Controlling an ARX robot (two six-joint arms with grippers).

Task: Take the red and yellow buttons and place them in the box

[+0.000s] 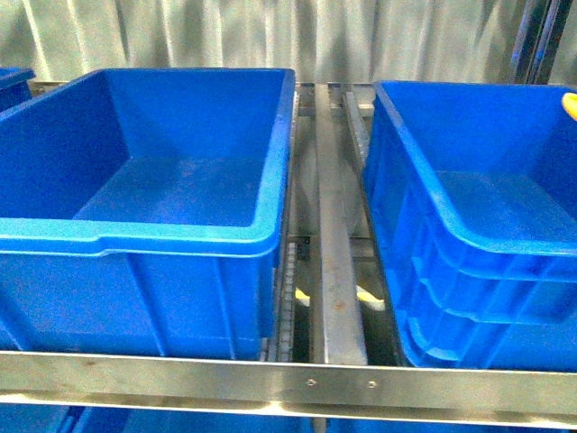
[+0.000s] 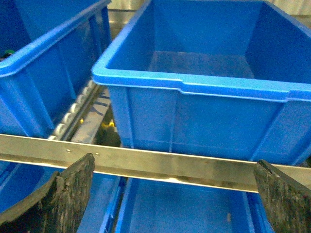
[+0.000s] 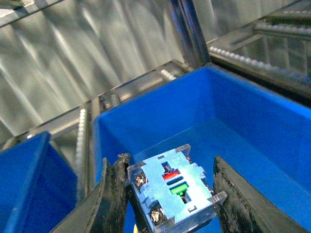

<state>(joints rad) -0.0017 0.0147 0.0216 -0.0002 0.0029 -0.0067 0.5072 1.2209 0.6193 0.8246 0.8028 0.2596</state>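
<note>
In the right wrist view my right gripper (image 3: 171, 196) is shut on the yellow button (image 3: 170, 191). Only the button's pale contact block with red and green tabs and screws faces the camera, plus a sliver of yellow below. It hangs over the inside of a blue box (image 3: 243, 121) with a bare floor. At the right edge of the front view a small yellow shape (image 1: 570, 105) shows above the right box (image 1: 424, 180). My left gripper (image 2: 175, 194) is open, its dark fingers (image 2: 68, 194) wide apart in front of another blue box (image 2: 194, 87). No red button is in view.
A second blue crate (image 1: 180, 234) stands left in the front view, with a steel roller track (image 1: 335, 234) between the two. A steel rail (image 1: 288, 383) crosses the front. More blue crates (image 2: 184, 208) sit on the lower level. A grey curtain hangs behind.
</note>
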